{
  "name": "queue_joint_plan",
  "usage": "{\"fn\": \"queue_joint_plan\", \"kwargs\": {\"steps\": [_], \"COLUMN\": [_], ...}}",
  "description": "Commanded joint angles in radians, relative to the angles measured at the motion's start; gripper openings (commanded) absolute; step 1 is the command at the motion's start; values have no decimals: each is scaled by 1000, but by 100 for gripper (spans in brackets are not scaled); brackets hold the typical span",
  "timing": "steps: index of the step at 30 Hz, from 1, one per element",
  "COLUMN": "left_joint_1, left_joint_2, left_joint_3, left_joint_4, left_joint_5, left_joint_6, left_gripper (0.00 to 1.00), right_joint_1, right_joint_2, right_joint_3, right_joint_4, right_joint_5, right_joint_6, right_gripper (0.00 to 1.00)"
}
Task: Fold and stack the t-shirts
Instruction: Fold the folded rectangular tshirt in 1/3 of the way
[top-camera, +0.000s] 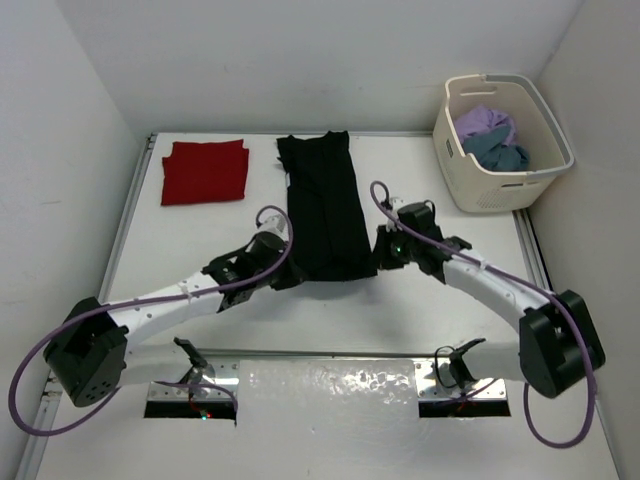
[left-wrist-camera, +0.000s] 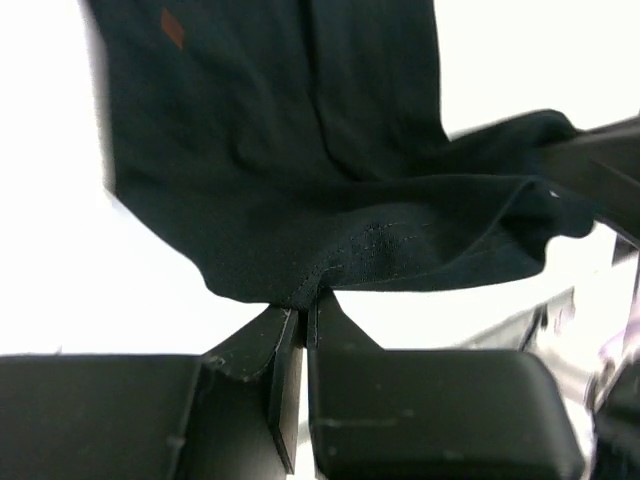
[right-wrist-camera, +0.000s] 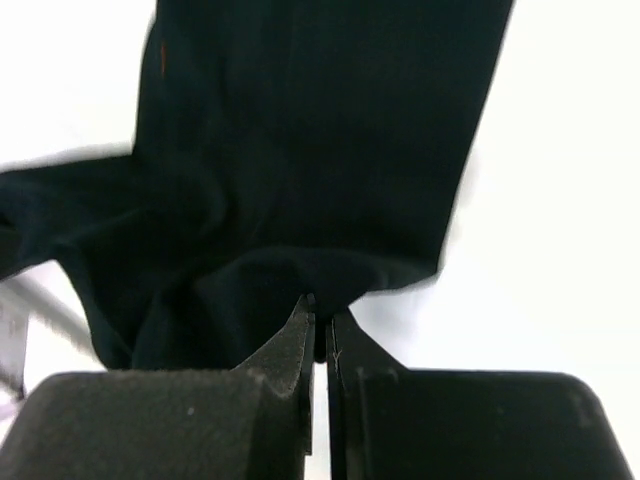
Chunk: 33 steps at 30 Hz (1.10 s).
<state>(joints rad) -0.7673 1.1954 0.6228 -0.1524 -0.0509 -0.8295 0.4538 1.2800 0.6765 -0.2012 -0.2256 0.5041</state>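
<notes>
The black t-shirt lies as a long narrow strip down the middle of the table. My left gripper is shut on its near left corner, and in the left wrist view the hem is pinched between the fingers. My right gripper is shut on its near right corner, also seen in the right wrist view. The near edge of the black t-shirt is lifted and bunched. The red t-shirt lies folded at the far left. The lavender-purple t-shirt and the teal-blue t-shirt are in the basket.
The cream perforated laundry basket stands at the far right corner. White walls close in the table on the left, back and right. A metal strip runs along the near edge between the arm bases.
</notes>
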Motion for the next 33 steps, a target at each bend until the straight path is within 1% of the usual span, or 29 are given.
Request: {"fn": "queue_joint_plan", "kwargs": {"steps": [1, 4, 6, 7, 9, 10, 12, 18, 19, 22, 24, 25, 26, 29, 30, 33], "left_joint_1": [75, 91, 112, 126, 172, 190, 229, 276, 287, 322, 350, 362, 368, 390, 399, 424], "left_joint_2": [-36, -13, 7, 32, 58, 90, 130, 329, 348, 414, 467, 487, 530, 588, 622, 679], "left_joint_3": [46, 97, 145, 158, 190, 202, 241, 362, 376, 419, 440, 455, 488, 531, 537, 560], "left_joint_4": [91, 136, 177, 189, 223, 235, 257, 303, 312, 339, 372, 376, 369, 372, 381, 421], "left_joint_5": [-55, -142, -203, -213, -207, -173, -152, -96, -63, -52, -27, 15, 22, 46, 96, 146], "left_joint_6": [41, 89, 127, 141, 174, 187, 210, 277, 286, 296, 299, 312, 314, 334, 340, 354], "left_gripper": [0, 0, 0, 0, 0, 0, 0, 0, 0, 0, 0, 0, 0, 0, 0, 0], "right_joint_1": [-17, -35, -50, -52, -60, -61, -67, -92, -95, -98, -101, -106, -106, -106, -107, -110], "right_joint_2": [74, 166, 229, 248, 301, 317, 352, 492, 508, 588, 637, 659, 670, 723, 737, 780], "right_joint_3": [125, 265, 320, 371, 412, 446, 475, 586, 619, 685, 716, 721, 722, 756, 784, 807], "right_joint_4": [80, 85, 85, 85, 83, 86, 88, 118, 121, 117, 121, 132, 146, 163, 149, 167], "right_joint_5": [107, 130, 152, 154, 160, 166, 166, 147, 140, 118, 121, 123, 124, 114, 115, 120], "right_joint_6": [-24, -61, -81, -90, -101, -104, -108, -96, -98, -105, -96, -87, -85, -82, -81, -75], "right_gripper": [0, 0, 0, 0, 0, 0, 0, 0, 0, 0, 0, 0, 0, 0, 0, 0]}}
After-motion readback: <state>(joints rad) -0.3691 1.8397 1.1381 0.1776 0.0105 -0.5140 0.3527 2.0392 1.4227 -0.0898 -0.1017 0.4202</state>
